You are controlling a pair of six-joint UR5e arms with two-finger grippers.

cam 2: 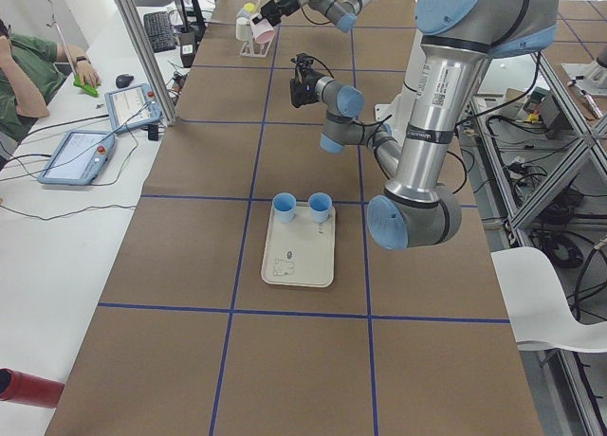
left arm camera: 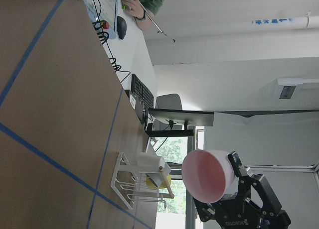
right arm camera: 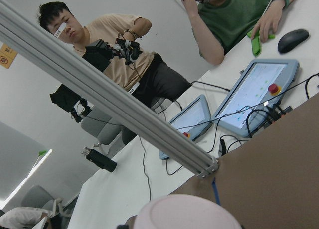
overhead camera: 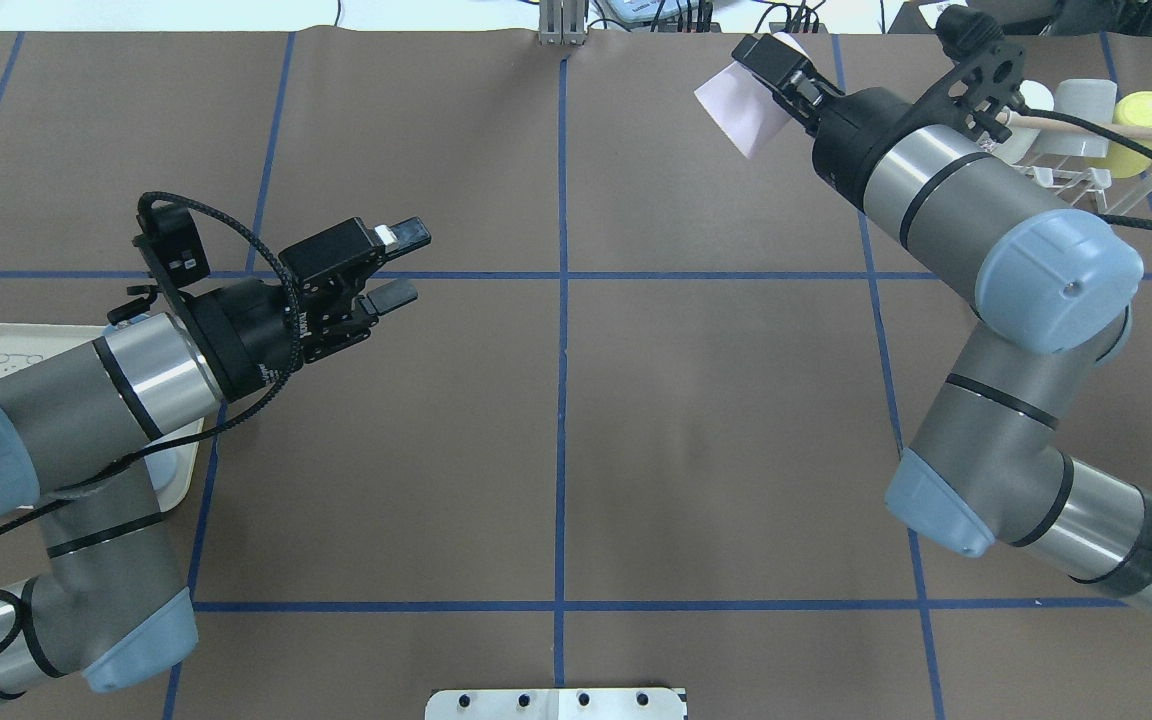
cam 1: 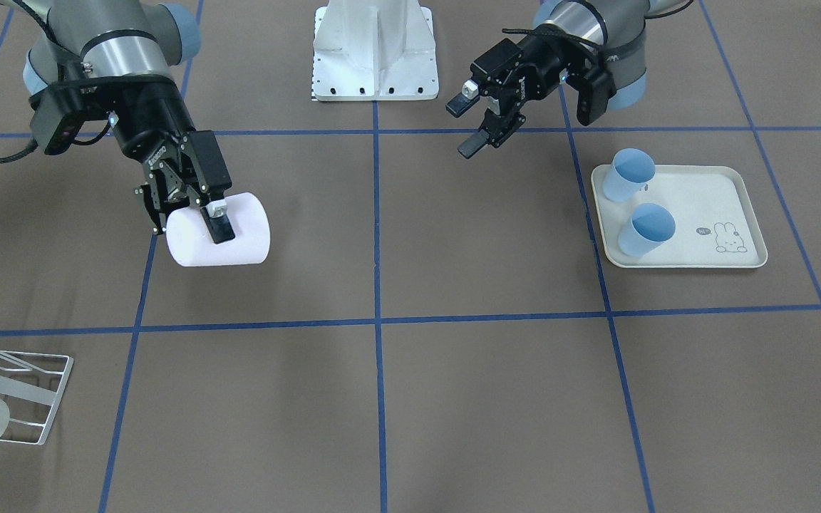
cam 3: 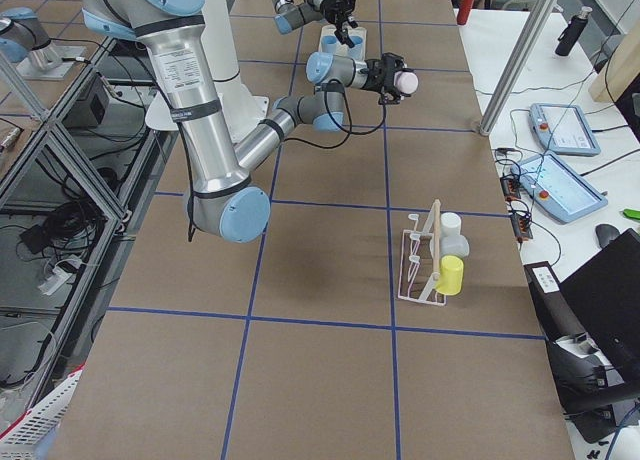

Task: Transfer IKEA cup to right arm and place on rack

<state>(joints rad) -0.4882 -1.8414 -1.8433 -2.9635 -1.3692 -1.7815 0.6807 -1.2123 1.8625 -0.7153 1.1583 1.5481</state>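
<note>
The IKEA cup (cam 1: 239,239) is pale pink and lies on its side in the air, with my right gripper (cam 1: 189,229) shut around its body. Overhead, the cup (overhead camera: 733,112) hangs at the table's far right, left of the rack (overhead camera: 1076,175). The left wrist view looks into the cup's (left arm camera: 208,175) open mouth, with the white wire rack (left arm camera: 130,184) behind it. My left gripper (cam 1: 469,122) is open and empty, well away from the cup, over the table's middle-left (overhead camera: 398,266). The rack (cam 1: 22,399) stands at the table's edge.
A white, a grey and a yellow cup (cam 3: 451,275) hang on the rack (cam 3: 420,265). A cream rabbit-print tray (cam 1: 710,196) under my left arm holds two blue cups (cam 1: 646,229). People sit at a side desk with tablets (right arm camera: 254,97) beyond the table.
</note>
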